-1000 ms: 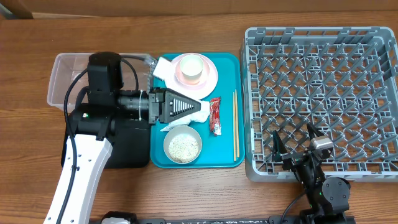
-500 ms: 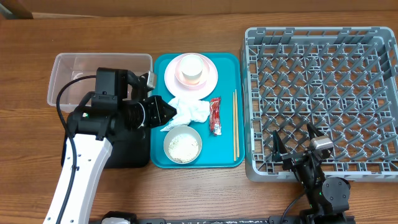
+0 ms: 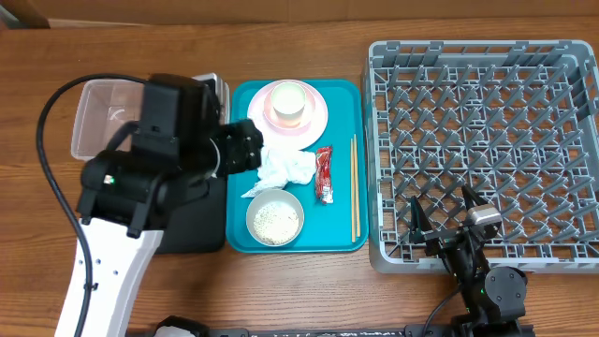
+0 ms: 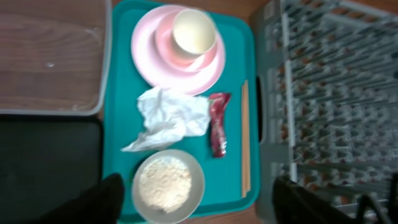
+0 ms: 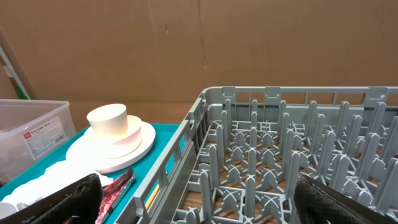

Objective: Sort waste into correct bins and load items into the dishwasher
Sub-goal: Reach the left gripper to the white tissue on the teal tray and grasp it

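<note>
Left gripper, fingers spread and empty, hangs just beside the crumpled napkin, which lies on the teal tray between plate and rice bowl, on the gripper's rack side; the right gripper, likewise spread and empty, sits well apart.

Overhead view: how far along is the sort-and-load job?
Done: nothing visible. The dish rack is empty, and the clear tub shows nothing in it. In hand: nothing. The left gripper hangs open by the napkin, and the right gripper sits open at the rack's near edge. Left: napkin, wrapper, chopsticks, rice bowl, plate and cup, all on the teal tray.
</note>
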`<state>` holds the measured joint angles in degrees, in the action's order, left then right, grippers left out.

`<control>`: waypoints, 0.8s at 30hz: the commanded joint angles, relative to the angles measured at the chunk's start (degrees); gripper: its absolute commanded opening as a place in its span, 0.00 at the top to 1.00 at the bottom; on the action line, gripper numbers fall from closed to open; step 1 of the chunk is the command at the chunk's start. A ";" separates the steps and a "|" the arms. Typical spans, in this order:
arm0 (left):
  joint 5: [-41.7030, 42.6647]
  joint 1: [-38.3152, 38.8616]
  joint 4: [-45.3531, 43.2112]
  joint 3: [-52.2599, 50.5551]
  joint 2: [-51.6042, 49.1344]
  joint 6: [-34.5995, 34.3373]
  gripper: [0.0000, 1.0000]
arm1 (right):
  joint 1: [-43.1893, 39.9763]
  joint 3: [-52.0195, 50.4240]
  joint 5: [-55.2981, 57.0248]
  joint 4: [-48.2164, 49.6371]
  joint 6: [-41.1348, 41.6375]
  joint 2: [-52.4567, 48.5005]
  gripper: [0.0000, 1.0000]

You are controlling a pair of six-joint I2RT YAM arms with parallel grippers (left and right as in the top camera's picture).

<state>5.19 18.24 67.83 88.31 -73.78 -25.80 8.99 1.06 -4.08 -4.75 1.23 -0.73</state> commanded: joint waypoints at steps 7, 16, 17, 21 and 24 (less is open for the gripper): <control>-5.66 4.28 4.13 0.87 -13.51 -1.42 0.04 | -0.11 -0.61 0.07 0.28 -0.42 0.57 0.00; 0.42 4.37 3.69 0.87 -26.16 -1.51 0.00 | -0.11 -0.61 0.07 0.26 -0.42 0.57 0.00; 0.37 4.42 3.67 0.87 -27.21 -1.49 0.00 | -0.11 -0.61 0.07 0.26 -0.42 0.57 0.00; -0.26 5.03 3.04 0.81 -30.82 -1.46 0.02 | -0.11 -0.61 0.07 0.26 -0.42 0.57 0.00; -2.93 6.19 1.90 0.76 -33.29 -1.46 0.03 | -0.11 -0.61 0.07 0.26 -0.42 0.57 0.00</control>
<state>4.08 23.00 70.37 88.44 -104.77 -27.05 8.99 1.06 -4.08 -4.75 1.23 -0.73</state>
